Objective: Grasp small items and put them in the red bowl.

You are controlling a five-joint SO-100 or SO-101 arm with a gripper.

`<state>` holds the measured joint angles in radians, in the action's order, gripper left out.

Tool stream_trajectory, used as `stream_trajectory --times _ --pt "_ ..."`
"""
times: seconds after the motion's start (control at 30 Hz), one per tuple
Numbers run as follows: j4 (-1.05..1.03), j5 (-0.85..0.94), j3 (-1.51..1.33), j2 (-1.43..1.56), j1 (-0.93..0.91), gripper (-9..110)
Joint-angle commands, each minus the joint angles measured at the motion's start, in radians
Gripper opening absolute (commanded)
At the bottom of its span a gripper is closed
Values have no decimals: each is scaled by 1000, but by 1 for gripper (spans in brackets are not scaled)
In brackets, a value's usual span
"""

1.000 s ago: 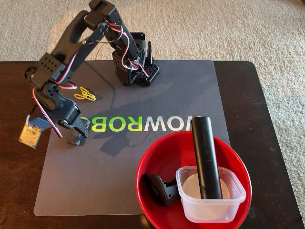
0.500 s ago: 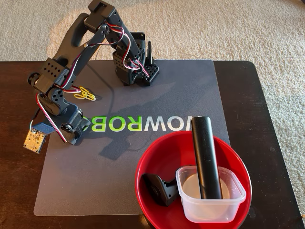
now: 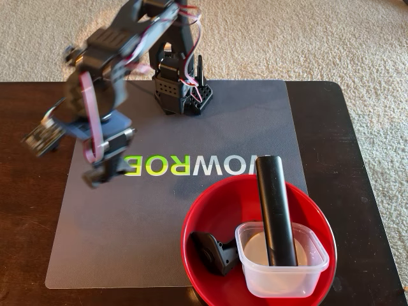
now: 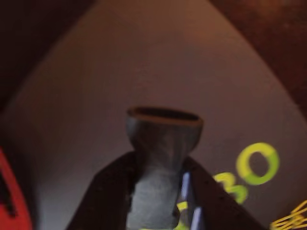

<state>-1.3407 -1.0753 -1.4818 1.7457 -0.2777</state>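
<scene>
The red bowl sits at the mat's near right and shows as a red sliver at the wrist view's left edge. Inside it lie a slim black remote, a clear square tub with a whitish round shape in it, and a dark grey plastic part. My gripper hangs blurred above the mat's left side, well left of the bowl. In the wrist view the gripper is shut on another dark grey part, whose flared end sticks out past the fingers.
A grey mat with green and white lettering covers the dark wooden table. The arm's base stands at the mat's far edge. A yellow wire-like thing lies on the mat. Carpet lies beyond the table.
The arm has risen from the mat's left edge and swung up and to the right, blurred by motion. The gripper, low at the mat before, now carries the grey part above it.
</scene>
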Motion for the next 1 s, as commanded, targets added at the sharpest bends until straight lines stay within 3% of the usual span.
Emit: stream_trajectory --times 0.0,0.33,0.37,0.47,0.67,0.97 --pt "-54 150 160 35 184 0" --pt "-63 466 459 -295 583 0" --pt "-64 488 480 -344 594 2" --pt "-64 509 495 -436 611 24" --pt "-71 522 485 -454 592 42" --pt "-219 440 488 -356 549 48"
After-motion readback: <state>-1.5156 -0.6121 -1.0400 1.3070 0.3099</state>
